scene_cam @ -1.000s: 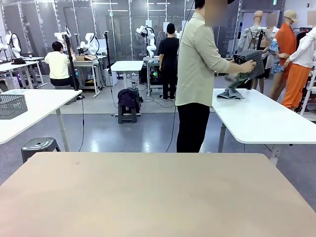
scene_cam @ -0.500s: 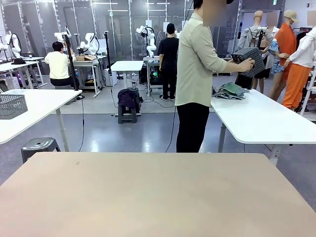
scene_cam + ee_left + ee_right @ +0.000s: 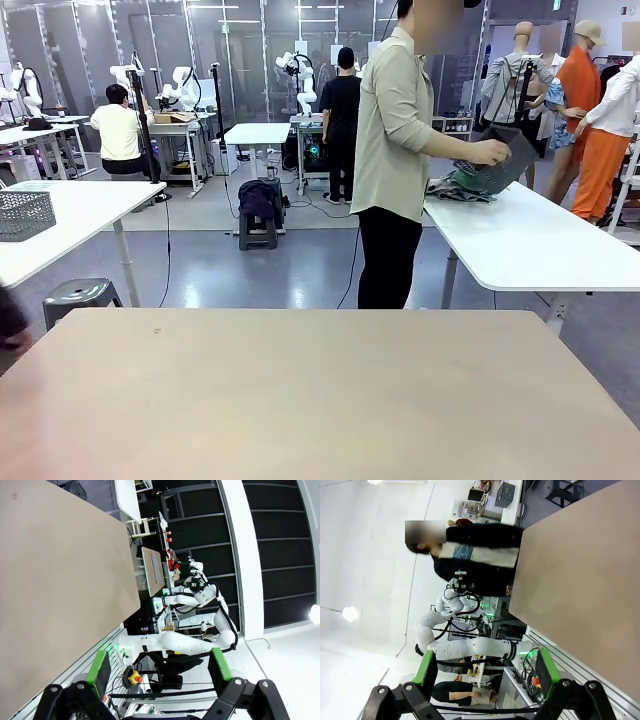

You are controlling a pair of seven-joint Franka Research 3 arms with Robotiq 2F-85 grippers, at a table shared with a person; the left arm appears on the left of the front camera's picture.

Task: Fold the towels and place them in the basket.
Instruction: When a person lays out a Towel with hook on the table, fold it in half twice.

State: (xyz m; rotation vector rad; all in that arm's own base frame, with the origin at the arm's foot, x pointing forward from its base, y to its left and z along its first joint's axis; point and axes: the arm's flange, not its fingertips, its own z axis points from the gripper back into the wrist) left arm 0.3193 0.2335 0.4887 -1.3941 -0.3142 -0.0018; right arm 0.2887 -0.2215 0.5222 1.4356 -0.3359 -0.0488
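Two gape — left end effector (image 3: 159, 666), right end effector (image 3: 484, 672) — person (image 3: 395, 130) holds basket (image 3: 506, 168).

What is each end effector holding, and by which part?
Nothing: left end effector and right end effector are open and empty. A person's hand holds the dark grey plastic basket by its top edge.
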